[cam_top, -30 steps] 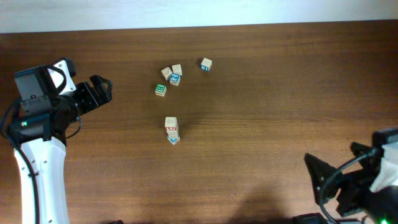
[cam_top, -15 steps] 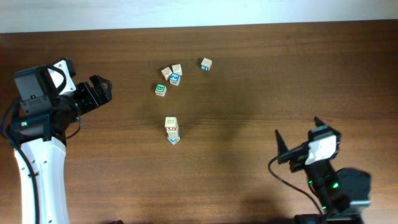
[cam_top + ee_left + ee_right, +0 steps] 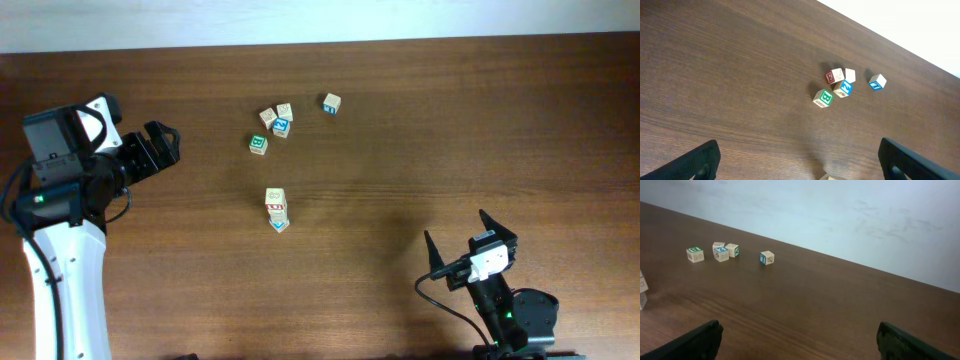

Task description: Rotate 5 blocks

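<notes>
Seven blocks [image 3: 277, 210] lay on the counter [image 3: 430, 120] in my overhead view. A cluster [image 3: 267, 117] of four sat toward the far edge, a lone block [image 3: 331, 103] was just to its right, and a stack of two stood nearer the middle.

Only the overhead view gave me that stack whole. My left wrist camera caught a sliver of it at the bottom edge, and my right wrist camera clipped it at the left edge.

The left wrist camera did show me a red-faced block [image 3: 831, 77] in the cluster, which I could not make out from above. It also showed the green block [image 3: 824, 98] sitting slightly apart from the other three. The right wrist camera gave me the cluster's side faces and the pale wall [image 3: 840, 210] behind the counter.

My left end effector [image 3: 172, 142] hung over the counter's left part, well apart from every block, released and empty. My right end effector [image 3: 455, 225] sat near the front right, likewise spread wide and holding nothing.
</notes>
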`<act>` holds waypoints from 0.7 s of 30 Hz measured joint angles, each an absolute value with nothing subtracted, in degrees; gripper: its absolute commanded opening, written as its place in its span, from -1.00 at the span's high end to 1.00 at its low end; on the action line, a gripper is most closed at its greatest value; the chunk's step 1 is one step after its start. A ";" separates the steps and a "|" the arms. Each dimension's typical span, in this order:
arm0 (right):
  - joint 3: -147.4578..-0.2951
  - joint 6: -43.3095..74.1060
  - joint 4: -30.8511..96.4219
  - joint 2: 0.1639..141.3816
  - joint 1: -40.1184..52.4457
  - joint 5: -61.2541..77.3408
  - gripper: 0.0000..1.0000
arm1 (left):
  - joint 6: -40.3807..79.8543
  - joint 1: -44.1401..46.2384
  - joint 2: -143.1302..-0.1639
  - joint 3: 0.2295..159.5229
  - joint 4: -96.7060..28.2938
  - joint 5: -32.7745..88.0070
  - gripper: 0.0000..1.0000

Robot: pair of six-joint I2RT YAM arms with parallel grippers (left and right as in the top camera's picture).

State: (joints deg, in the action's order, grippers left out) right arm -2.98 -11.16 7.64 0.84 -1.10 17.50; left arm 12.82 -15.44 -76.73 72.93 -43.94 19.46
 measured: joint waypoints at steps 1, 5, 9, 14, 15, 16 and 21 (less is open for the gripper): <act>-2.98 -11.18 7.64 0.84 -1.10 17.50 -0.96 | 12.82 -15.44 -76.73 72.93 -43.94 19.46 -0.98; -2.98 -11.18 7.64 0.84 -1.10 17.50 -0.96 | 12.82 -15.44 -76.73 72.93 -43.94 19.46 -0.98; -2.98 -11.18 7.66 0.84 -1.10 17.50 -0.97 | 12.82 -15.44 -76.73 72.93 -43.94 19.46 -0.98; -2.98 -11.18 7.64 0.84 -1.10 17.50 -0.96 | 12.80 -15.44 -76.73 72.93 -44.42 19.00 -0.98; -2.98 -11.18 7.64 0.84 -1.10 17.50 -0.96 | 12.82 -15.44 -76.60 72.88 -45.91 17.41 -0.98; -2.98 -11.16 7.64 0.82 -1.10 17.50 -0.96 | 12.80 -15.38 -75.96 72.34 -46.37 15.33 -0.99; -2.94 -11.16 7.62 0.69 -1.10 17.50 -0.96 | 12.53 -8.60 -59.33 54.22 -33.17 5.32 -0.98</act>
